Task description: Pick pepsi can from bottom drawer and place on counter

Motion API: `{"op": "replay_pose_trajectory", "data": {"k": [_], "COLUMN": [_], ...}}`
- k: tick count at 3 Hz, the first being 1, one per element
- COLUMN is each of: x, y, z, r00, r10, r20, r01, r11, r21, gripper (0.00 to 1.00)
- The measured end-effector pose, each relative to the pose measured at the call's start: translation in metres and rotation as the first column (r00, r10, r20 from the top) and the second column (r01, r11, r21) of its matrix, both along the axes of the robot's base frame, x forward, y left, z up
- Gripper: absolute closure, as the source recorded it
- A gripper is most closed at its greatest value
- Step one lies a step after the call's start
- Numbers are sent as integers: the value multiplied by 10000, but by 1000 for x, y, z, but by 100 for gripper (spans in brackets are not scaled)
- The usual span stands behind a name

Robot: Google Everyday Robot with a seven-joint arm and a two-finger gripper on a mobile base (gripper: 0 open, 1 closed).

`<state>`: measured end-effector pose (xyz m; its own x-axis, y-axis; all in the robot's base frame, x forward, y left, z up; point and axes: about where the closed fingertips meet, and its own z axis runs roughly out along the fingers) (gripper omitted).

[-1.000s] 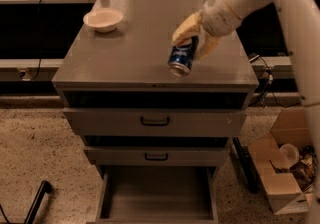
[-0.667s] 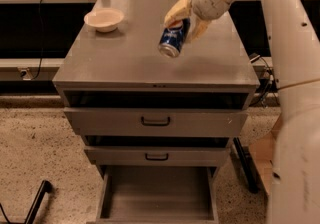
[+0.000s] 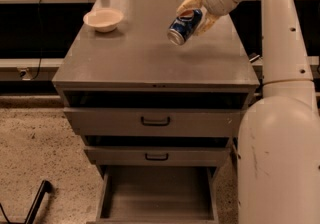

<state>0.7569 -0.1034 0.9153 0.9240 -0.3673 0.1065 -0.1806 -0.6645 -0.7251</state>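
Fingers [image 3: 188, 4] of the gripper [image 3: 192, 19] were opening around the pepsi can [image 3: 182, 29], one pale pad on each side of its blue body. We saw the can tilted, its silver lower end pointing down toward the front left corner and its upper end buried in the gripper. It sat over the counter [image 3: 135, 58], in the rear half and closer to the right edge than the left. We could not tell whether the can's lower rim touched the surface. The white arm [image 3: 280, 33] reached in from the right edge. A white bowl [image 3: 103, 19] rested near the rear left corner, well apart from the can. Below the front edge, we noted the two upper drawers [image 3: 155, 122] pulled out slightly, and the bottom drawer [image 3: 157, 193] drawn out further, its grey floor bare.
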Motion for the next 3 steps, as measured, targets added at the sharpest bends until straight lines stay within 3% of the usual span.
{"op": "replay_pose_trajectory", "data": {"k": [1,2,3], "x": [8,16,28], "y": [-27,-22,-14], "z": [-36,-33,-35], "r00": [9956,9964,9962], "r10": [-598,-705,-833], "r20": [-719,-475,-234], "r01": [590,706,838], "r11": [9982,9975,9963], "r21": [-139,14,204], "gripper": [26,5,0]}}
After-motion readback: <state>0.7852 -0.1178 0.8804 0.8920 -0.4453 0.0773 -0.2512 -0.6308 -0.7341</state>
